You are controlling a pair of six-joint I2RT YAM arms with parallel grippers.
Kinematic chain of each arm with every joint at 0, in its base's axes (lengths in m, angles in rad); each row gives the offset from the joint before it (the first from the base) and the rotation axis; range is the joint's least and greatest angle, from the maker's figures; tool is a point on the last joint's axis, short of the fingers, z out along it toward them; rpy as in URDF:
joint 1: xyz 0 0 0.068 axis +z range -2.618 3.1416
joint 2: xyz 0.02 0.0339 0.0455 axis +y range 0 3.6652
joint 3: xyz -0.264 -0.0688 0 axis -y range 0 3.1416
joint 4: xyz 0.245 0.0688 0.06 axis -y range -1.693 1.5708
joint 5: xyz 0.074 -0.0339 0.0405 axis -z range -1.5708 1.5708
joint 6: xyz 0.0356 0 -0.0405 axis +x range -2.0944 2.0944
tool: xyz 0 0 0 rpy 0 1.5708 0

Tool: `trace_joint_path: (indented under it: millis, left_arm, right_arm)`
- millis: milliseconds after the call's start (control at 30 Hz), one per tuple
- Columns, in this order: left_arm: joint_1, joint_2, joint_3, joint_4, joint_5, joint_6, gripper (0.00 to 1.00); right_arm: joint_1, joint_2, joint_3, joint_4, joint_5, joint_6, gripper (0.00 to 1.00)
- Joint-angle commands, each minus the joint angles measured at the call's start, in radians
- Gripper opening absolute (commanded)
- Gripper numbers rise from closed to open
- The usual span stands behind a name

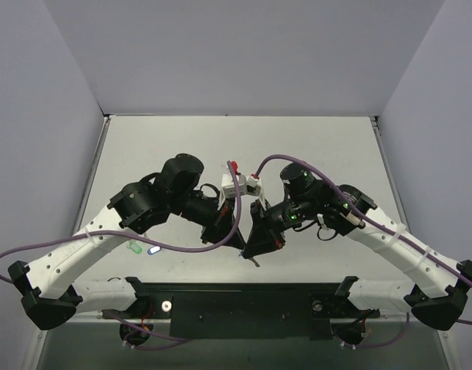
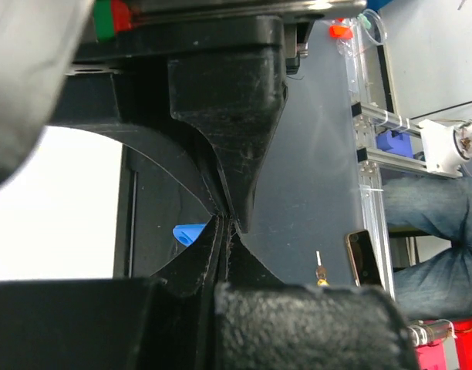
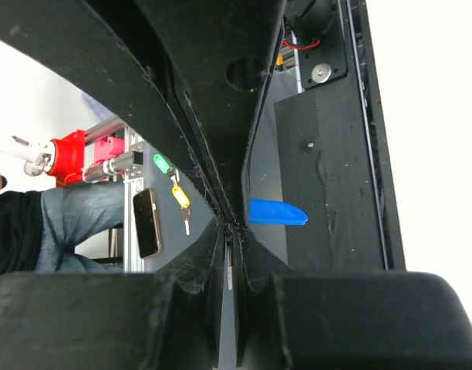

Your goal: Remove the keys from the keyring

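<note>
Near the middle of the table's front edge, the overhead view shows us the left gripper [image 1: 237, 245] and the right gripper [image 1: 253, 248] tip to tip. Both are matte black wedges angled down at the white table [image 1: 313, 154]. What lies between them is hidden from above. Toward the front-left corner, just beside the left arm's white link, lie a small green-capped key [image 1: 133, 248] and a pale bluish oblong [image 1: 153, 250]. They are too small for us to read their heading.

From the left wrist we see the left gripper [image 2: 228, 227] with its scuffed black plastic fingers pressed together along a thin seam. A smooth, bright wedge of the blue key [image 2: 190, 232] shows just left of that seam, mostly hidden behind the lower finger. Beyond, on a grey surface, lie a phone [image 2: 362, 256] and a yellow-capped key [image 2: 321, 274], its thin blade pointing up the picture.

From the right wrist, the right gripper [image 3: 230, 227] is likewise closed, with a pale sliver in the seam that we cannot identify. The blue key [image 3: 278, 212] sits just right of the seam against the finger's edge. Its long axis runs across the picture and its rounded, tapered end points right, over the black base plate [image 3: 328, 177]. We cannot tell which gripper pinches it. At left, a green tag [image 3: 160, 163] hangs above the yellow-capped key [image 3: 180, 196], beside the phone [image 3: 146, 222]. The keyring we cannot make out.
</note>
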Motion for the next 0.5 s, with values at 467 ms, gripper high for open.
trace_joint_path:
  millis: [467]
  left_arm:
    - [-0.055,-0.012,0.087,-0.041,-0.077,-0.016,0.27]
  right_arm:
    - [0.023,-0.025,0.049,0.100,0.094,0.009,0.00]
